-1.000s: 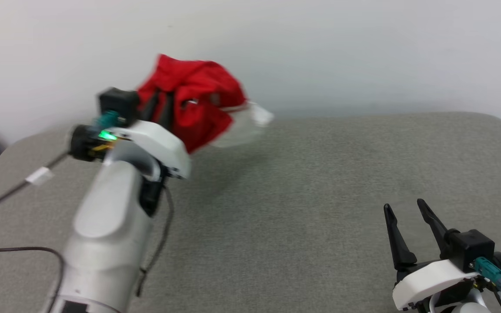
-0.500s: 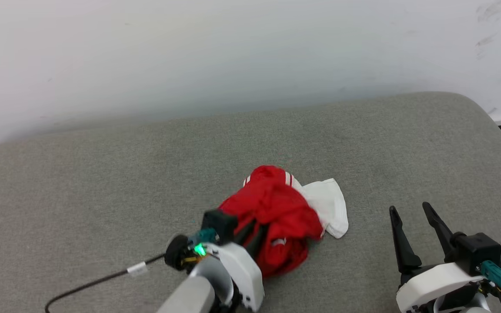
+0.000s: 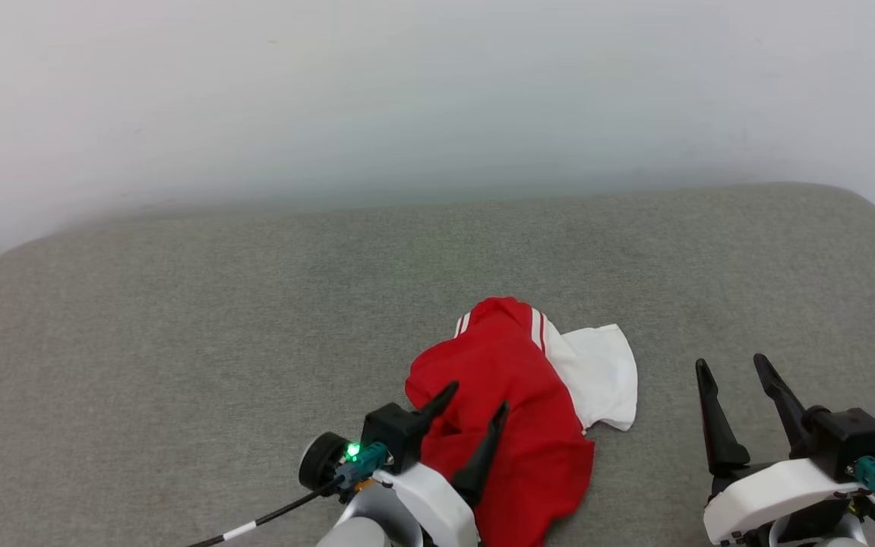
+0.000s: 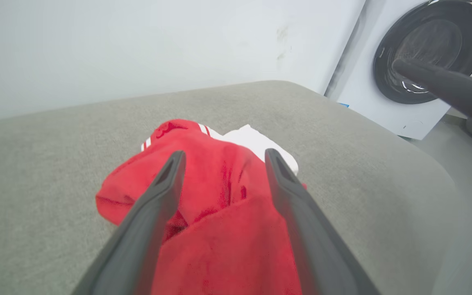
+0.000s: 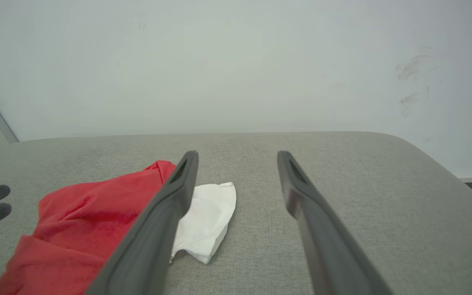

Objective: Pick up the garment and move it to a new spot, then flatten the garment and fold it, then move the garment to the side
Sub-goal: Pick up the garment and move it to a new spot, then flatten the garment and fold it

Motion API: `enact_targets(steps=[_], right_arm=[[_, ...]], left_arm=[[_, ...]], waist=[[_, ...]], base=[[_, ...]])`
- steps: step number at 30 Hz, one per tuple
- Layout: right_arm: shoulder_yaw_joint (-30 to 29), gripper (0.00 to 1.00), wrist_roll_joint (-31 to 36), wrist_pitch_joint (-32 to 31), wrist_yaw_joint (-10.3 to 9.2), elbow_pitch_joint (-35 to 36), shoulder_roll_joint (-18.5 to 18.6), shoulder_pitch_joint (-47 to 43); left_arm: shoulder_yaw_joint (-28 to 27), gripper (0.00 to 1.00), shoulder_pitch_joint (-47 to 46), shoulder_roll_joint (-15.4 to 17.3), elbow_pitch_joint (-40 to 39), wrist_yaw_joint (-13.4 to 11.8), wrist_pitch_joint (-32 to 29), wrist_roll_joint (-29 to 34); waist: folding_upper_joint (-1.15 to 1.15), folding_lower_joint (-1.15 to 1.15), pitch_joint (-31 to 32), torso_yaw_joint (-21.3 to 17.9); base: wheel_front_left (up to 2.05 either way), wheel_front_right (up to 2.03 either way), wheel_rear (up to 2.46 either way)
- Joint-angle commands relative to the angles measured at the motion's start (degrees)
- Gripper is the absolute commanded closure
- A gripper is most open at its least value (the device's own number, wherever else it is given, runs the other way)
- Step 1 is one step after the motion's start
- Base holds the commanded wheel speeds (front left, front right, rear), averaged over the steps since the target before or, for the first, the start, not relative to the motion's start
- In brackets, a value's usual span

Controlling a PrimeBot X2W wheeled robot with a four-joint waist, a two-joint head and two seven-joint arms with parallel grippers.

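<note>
Lying crumpled on the grey padded surface (image 3: 179, 342), the shirt (image 3: 536, 403) sits right under the left jaws, which stand wide apart over its red folds and hold nothing. The heap runs away from the robot, its white sleeve (image 3: 597, 380) pointing toward the right jaws, also wide open and empty. The left arm is nearer.

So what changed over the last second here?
The left claw, which held the bunched shirt up in the air, brought it down onto the grey surface and let go. Its fingers now stand apart over the crumpled shirt. The head camera also shifted. The right claw stayed open and idle on the right side.
</note>
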State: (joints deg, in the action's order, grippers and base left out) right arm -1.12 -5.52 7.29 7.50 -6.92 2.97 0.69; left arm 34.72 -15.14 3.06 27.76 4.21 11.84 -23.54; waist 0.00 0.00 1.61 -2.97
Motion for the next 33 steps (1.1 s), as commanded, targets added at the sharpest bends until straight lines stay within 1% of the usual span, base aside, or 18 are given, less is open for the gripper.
enact_targets(steps=[1,6,9,15,18,21,25,33], right_arm=[[-0.11,0.00,-0.24,0.29,-0.02,0.16,-0.13,-0.64],[-0.73,0.00,0.01,-0.17,-0.02,0.33,-0.14,-1.21],[-0.99,0.00,0.07,-0.43,-0.02,0.60,-0.14,-1.76],[-1.62,0.00,0.44,-0.91,-0.02,0.90,-0.14,-1.94],[-1.75,0.00,0.71,-1.14,-0.02,1.10,-0.13,-2.01],[-2.15,0.00,1.01,-1.38,-0.02,0.98,-0.13,-2.03],[-2.39,0.00,1.46,-1.63,-0.02,1.13,-0.13,-2.17],[-2.39,0.00,1.40,-2.04,-0.02,1.53,-0.13,-2.01]], left_arm=[[-0.41,0.00,-0.81,0.69,-0.92,-0.84,0.61,0.87],[-3.46,0.00,-0.53,2.29,-5.77,-4.33,2.23,1.48],[-6.69,0.00,0.65,3.67,-7.81,-6.71,2.72,0.62],[-13.32,0.00,3.64,7.54,-10.60,-11.37,3.23,0.03],[-15.98,0.00,5.80,9.18,-11.98,-13.12,3.35,-0.16],[-17.86,0.00,7.84,10.61,-13.25,-13.92,3.42,-0.03],[-18.71,0.00,9.89,11.53,-15.09,-14.41,3.47,0.76],[-19.27,0.00,11.40,11.88,-18.08,-13.24,3.49,1.52]], waist=[[0.00,0.00,0.49,0.72],[0.00,0.00,1.41,2.01],[0.00,0.00,1.81,2.57],[0.00,0.00,1.97,3.46],[0.00,0.00,1.89,3.56],[0.00,0.00,1.80,3.49],[0.00,0.00,1.84,3.24],[0.00,0.00,1.65,3.18]], base=[[0.00,0.00,0.00],[0.00,0.00,0.00],[0.00,0.00,0.00],[0.00,0.00,0.00],[0.00,0.00,0.00],[0.00,0.00,0.00],[0.00,0.00,0.00],[0.00,0.00,0.00]])
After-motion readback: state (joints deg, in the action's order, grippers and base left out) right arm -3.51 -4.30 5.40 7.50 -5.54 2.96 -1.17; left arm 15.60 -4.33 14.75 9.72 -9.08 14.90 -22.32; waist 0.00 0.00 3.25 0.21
